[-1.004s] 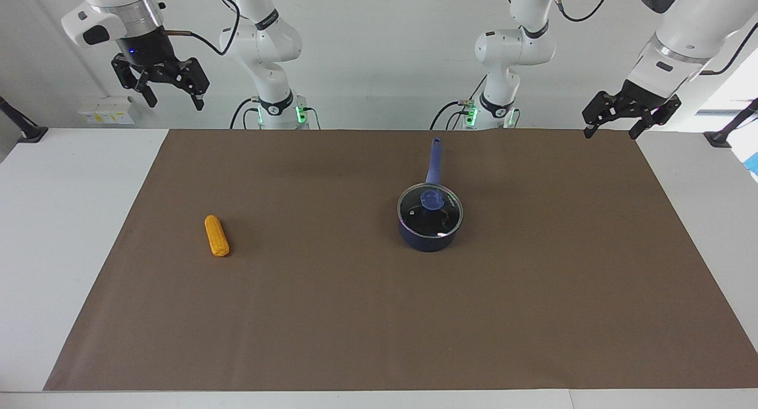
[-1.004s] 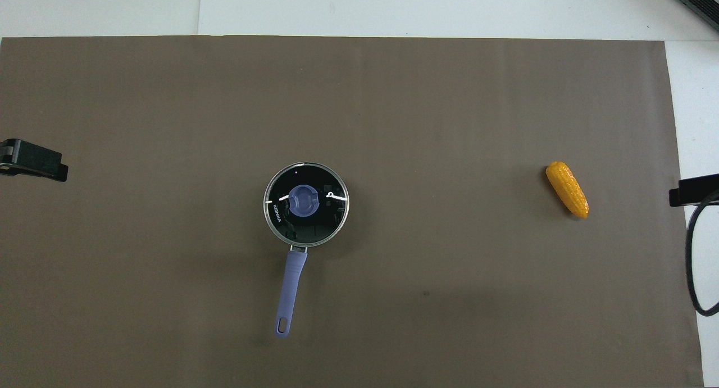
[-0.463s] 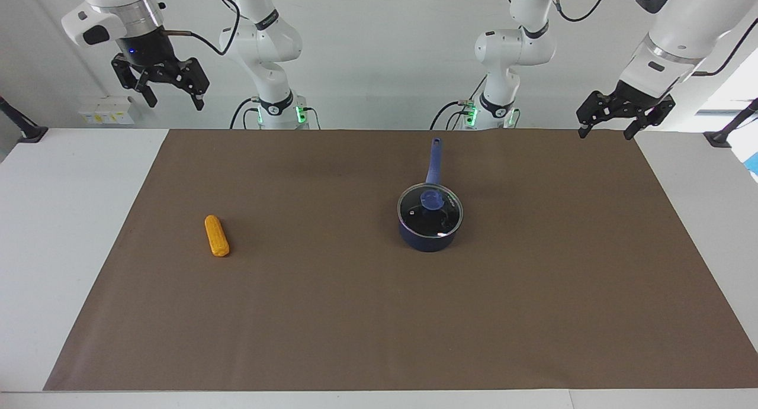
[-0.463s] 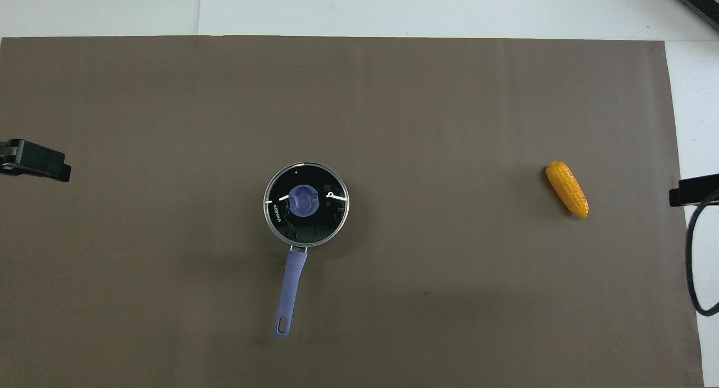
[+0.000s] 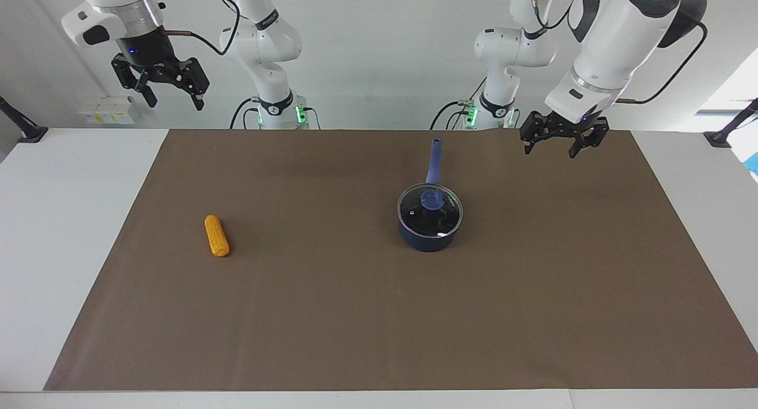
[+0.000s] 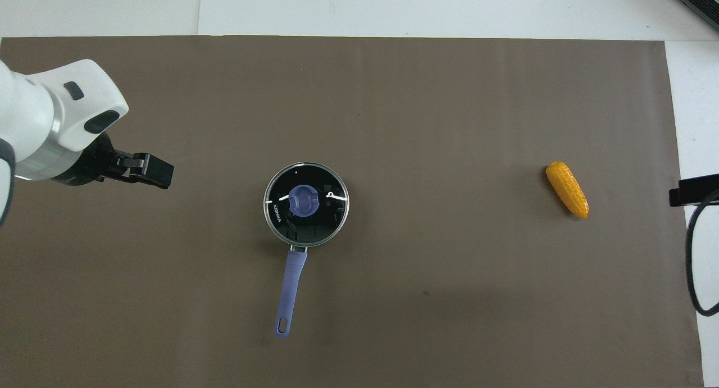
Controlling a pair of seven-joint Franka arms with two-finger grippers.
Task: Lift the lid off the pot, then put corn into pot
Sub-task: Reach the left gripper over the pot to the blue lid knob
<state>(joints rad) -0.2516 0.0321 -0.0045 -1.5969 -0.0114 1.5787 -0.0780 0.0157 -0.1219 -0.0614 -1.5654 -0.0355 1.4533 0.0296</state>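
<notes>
Fingers of both grippers stand spread wide with nothing between them. Under everything lies the brown mat (image 5: 379, 314), covering most of the white table (image 5: 65, 219). The left gripper (image 5: 559, 144) hangs over the mat about midway across its depth, toward the left arm's end, apart from the pot. The right gripper (image 5: 170, 94) hangs high off the middle of the mat's side edge at the right arm's end, where that arm waits. The dark blue pot (image 5: 427, 236) sits around the mat's middle, its long handle (image 5: 434, 160) pointing toward the robots. The glass lid (image 5: 444, 211) rests on the pot, blue knob (image 5: 432, 200) at its centre. The corn (image 5: 217, 235) lies on the mat near the right arm's end, well apart from the pot.
</notes>
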